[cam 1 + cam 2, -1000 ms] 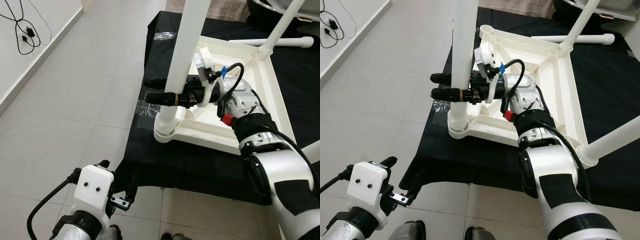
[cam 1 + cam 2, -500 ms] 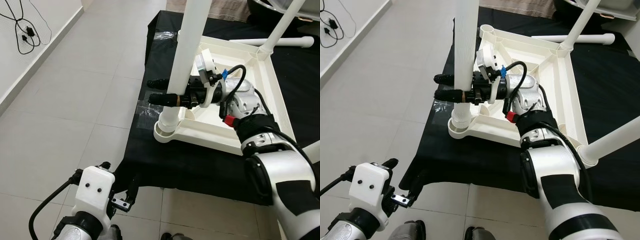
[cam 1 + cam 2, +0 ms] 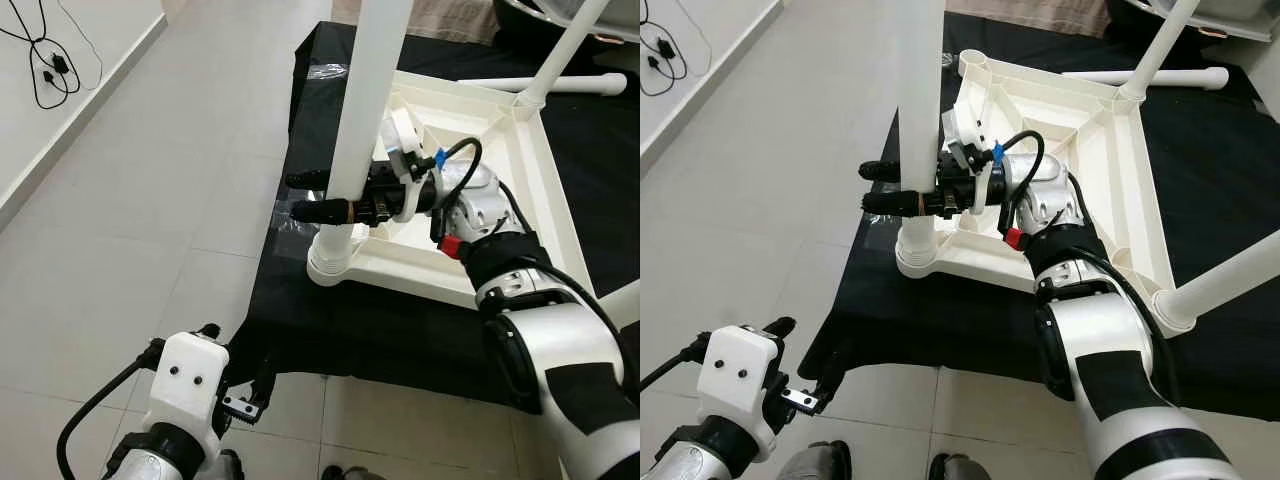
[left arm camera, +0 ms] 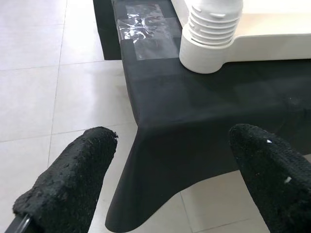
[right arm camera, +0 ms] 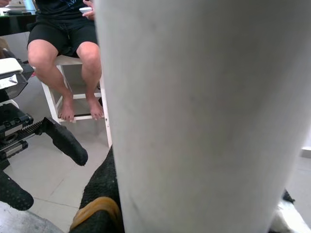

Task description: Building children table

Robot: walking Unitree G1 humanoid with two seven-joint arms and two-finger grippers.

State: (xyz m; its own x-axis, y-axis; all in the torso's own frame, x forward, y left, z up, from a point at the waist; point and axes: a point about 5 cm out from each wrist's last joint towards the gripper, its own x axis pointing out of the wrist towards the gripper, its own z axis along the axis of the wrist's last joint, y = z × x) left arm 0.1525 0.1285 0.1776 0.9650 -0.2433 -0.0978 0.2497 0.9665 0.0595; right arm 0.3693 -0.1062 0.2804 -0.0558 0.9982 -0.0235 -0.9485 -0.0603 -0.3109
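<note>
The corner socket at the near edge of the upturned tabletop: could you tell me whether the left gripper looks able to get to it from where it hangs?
Probably yes. The left gripper hangs open below the black cloth's edge, facing the corner socket with nothing between. The right gripper holds the table leg higher up.

Your right arm reaches forward and across to the left, wrist level, its right gripper (image 3: pixel 322 196) pointing left with the two black fingers (image 3: pixel 883 201) stacked one above the other and closed on something white. Your left arm hangs low, and the left gripper (image 4: pixel 170 184) has its fingers spread wide.
</note>
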